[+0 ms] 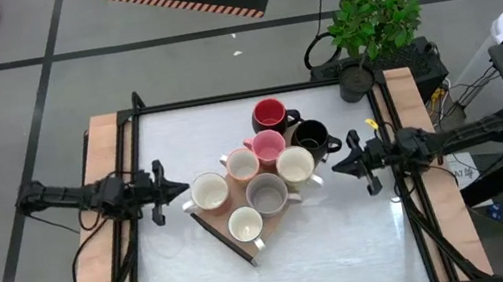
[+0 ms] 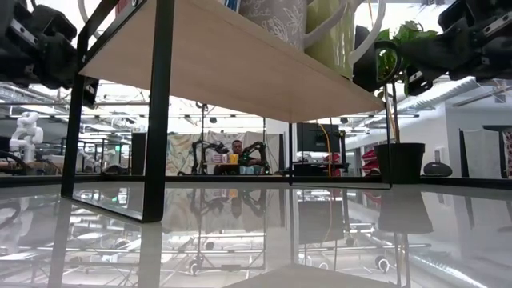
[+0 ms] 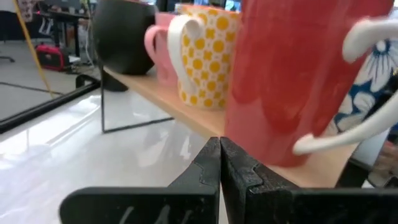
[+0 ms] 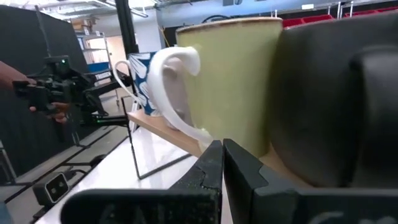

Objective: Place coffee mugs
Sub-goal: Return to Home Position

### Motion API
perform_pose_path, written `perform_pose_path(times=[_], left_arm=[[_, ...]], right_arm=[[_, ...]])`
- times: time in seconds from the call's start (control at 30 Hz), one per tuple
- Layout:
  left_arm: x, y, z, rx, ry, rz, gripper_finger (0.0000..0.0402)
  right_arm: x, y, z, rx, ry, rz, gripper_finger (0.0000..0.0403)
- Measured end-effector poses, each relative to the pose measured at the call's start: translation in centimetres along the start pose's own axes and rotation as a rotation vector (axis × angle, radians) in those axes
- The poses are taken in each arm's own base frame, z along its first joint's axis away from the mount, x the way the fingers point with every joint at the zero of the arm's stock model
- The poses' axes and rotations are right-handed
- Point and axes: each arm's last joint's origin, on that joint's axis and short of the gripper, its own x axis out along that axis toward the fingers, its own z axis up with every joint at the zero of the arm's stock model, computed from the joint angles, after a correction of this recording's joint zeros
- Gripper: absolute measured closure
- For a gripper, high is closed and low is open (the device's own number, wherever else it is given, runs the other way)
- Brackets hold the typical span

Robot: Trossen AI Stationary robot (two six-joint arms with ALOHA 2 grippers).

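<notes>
Eight mugs [image 1: 267, 195] between the two jaws

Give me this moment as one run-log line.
mugs: eight, clustered on shelf | left pincer: shut, empty, at shelf's left side | right pincer: shut, empty, at shelf's right side
</notes>
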Motion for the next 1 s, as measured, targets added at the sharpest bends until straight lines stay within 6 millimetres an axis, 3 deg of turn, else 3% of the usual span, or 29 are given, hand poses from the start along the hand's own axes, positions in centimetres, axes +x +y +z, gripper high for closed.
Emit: perform_pose_path(times=[0.5,1.0], left_arm=[[-0.4,0.3,0.5,-0.071,-0.051,0.001,0.0401],[-0.4,0.3,0.4,-0.065,-0.049,0.002,0.0401]], right_arm=[[-0.5,-1.1,0.0,-0.026,0.007,-0.105,0.0403],[-1.9,0.0,-0.2,-0.039,0.011,-0.065,0.0403]])
